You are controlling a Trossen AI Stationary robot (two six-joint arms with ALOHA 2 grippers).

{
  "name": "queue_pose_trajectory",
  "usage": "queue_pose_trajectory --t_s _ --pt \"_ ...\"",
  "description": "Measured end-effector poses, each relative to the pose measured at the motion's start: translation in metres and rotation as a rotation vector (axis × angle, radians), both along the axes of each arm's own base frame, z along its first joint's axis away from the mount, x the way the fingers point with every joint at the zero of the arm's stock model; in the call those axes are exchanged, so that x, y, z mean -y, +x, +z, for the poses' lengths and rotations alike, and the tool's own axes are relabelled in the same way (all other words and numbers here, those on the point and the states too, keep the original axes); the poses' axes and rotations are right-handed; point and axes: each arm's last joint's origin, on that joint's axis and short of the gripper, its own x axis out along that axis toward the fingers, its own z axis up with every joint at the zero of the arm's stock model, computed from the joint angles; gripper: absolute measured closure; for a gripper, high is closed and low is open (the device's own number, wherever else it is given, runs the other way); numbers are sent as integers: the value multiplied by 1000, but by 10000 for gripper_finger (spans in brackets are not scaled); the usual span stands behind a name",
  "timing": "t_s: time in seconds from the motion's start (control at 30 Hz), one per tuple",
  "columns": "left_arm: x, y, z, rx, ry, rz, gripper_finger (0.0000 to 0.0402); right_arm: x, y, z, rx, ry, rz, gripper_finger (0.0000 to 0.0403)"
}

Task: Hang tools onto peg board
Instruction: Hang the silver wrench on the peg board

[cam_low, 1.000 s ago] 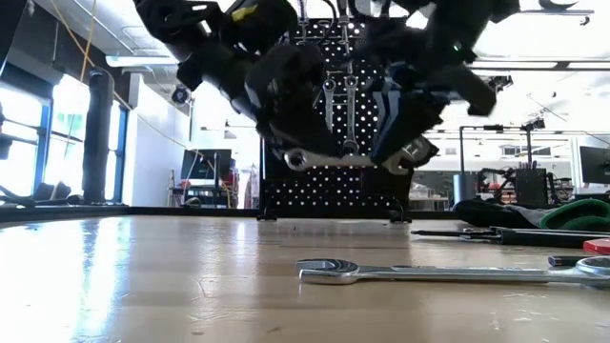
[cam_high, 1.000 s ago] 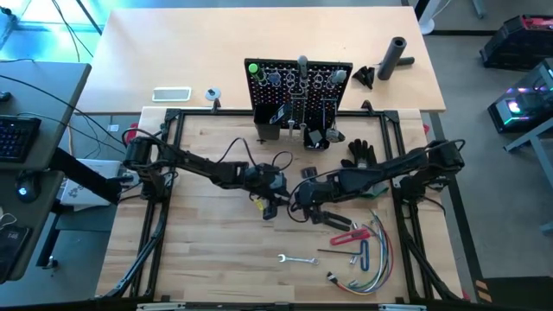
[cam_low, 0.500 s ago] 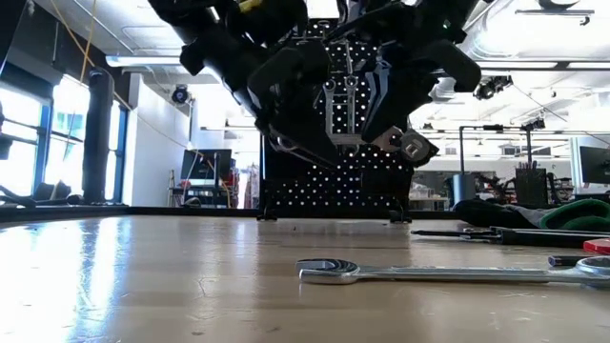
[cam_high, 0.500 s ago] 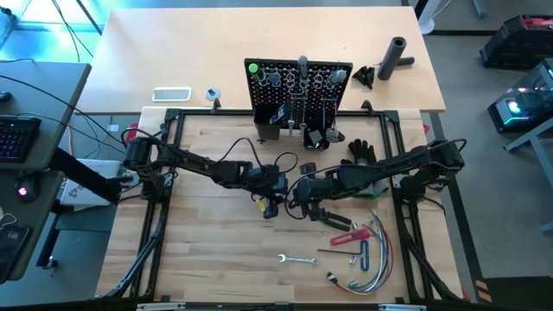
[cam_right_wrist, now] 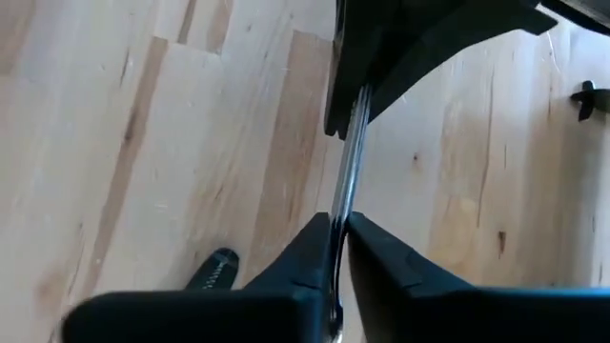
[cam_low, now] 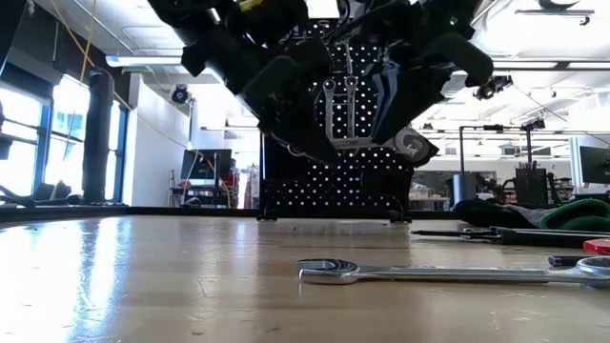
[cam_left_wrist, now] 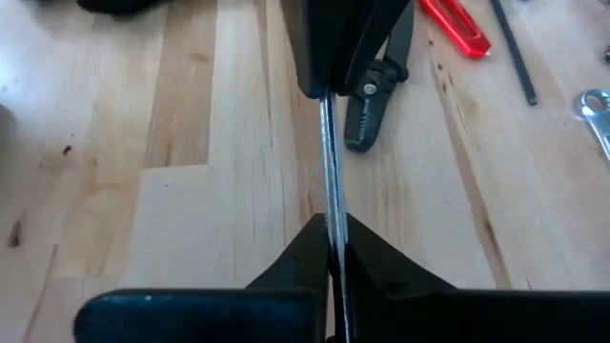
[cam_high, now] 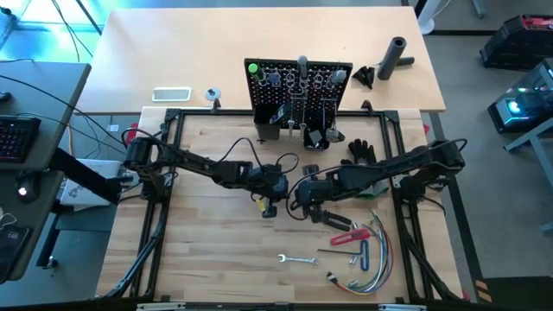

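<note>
wooden table (cam_high: pixel 199 250) fills the frame; at centre left gripper (cam_high: pixel 275 192) and right gripper (cam_high: pixel 300 195) both pinch one silver wrench (cam_left_wrist: pixel 332 181). peg board (cam_high: pixel 300 86) at upper centre carries some tools; another wrench (cam_high: pixel 296 259), red tool (cam_high: pixel 346 235) remain lower right

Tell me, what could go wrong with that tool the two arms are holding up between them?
1. The silver wrench hangs above the table, pinched along its thin shaft by the left hand and the right hand. If either grip slips, it may twist or drop.
2. The black pliers lie on the table close beneath it, so a dropped wrench could knock them.
3. The two hands sit very close together, so pulling apart may make them bump.
</note>
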Motion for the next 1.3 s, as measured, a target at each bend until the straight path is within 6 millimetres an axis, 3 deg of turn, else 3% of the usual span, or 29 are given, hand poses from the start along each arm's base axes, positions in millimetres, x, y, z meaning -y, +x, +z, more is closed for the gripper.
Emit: queue_pose_trajectory --t_s 0.23,0.4,0.63,0.9,1.3 --pt "10 -1 0 -1 142 -41 398 0 -5 8 21 45 -36 286" --pt "22 -3 0 -8 332 -80 398 -1 -11 22 69 148 -48 253" --pt "42 -6 1 -27 649 -129 398 -3 -17 38 115 313 -82 253" --pt "69 -12 6 -54 979 -164 398 -3 -18 39 116 406 -186 253" --pt "114 -21 21 -41 1390 -236 398 2 -11 44 162 540 -206 253"
